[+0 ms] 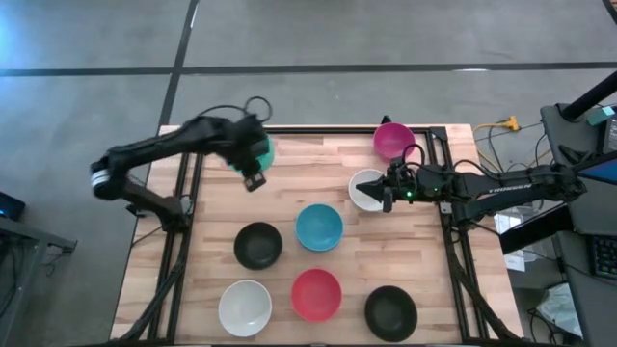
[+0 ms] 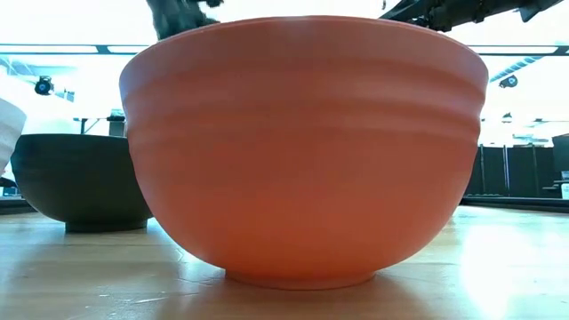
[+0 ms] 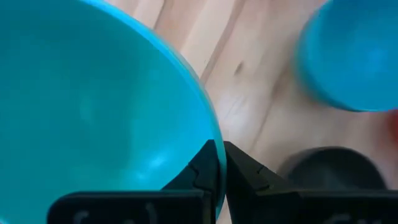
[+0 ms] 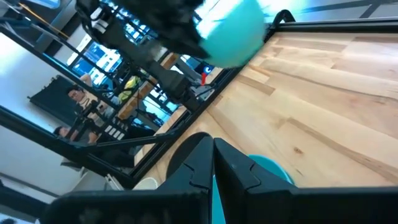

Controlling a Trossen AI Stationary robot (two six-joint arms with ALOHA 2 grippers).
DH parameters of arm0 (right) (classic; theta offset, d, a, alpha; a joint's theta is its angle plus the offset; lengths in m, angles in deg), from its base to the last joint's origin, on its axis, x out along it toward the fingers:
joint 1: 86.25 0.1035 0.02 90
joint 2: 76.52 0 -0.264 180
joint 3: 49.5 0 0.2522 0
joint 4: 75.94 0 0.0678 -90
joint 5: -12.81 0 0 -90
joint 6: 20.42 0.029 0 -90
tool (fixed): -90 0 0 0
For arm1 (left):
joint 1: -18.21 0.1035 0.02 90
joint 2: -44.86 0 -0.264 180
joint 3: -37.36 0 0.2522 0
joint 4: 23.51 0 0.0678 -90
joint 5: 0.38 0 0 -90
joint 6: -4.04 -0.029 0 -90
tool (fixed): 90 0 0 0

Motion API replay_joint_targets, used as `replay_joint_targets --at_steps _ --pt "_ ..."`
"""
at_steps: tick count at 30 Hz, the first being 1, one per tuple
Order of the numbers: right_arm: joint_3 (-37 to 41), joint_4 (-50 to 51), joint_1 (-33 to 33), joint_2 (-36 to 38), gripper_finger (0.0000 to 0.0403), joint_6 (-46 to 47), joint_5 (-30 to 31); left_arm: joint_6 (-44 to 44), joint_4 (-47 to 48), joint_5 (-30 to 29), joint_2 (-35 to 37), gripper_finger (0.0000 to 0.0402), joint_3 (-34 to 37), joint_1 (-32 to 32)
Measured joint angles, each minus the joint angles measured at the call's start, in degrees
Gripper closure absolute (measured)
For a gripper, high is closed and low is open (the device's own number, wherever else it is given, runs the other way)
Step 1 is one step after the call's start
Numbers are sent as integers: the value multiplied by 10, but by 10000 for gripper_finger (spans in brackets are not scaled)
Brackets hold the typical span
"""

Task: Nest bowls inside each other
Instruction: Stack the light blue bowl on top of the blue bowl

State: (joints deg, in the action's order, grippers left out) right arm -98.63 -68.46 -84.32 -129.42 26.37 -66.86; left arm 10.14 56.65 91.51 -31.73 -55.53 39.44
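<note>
High view: at the table's far left, a teal bowl point(image 1: 260, 151) is pinched by its rim in the left gripper point(image 1: 253, 177), fingers clamped narrow. A white bowl point(image 1: 244, 306), black bowl point(image 1: 257, 244), blue bowl point(image 1: 318, 226) and red bowl point(image 1: 316, 294) are spread mid-table. Farther right, a second white bowl point(image 1: 365, 189) is well below the right gripper point(image 1: 387, 193), fingers pressed together, beside a magenta bowl point(image 1: 393, 140); what it grips cannot be told.
</note>
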Motion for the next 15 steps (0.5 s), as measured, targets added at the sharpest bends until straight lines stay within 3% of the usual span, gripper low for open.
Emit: replay_joint_targets --at_steps 8,15 --pt "0 0 -1 0 394 -1 0 56 -55 -56 151 401 0 -87" --pt "0 0 -1 0 394 -6 1 21 -213 -39 200 401 0 -166"
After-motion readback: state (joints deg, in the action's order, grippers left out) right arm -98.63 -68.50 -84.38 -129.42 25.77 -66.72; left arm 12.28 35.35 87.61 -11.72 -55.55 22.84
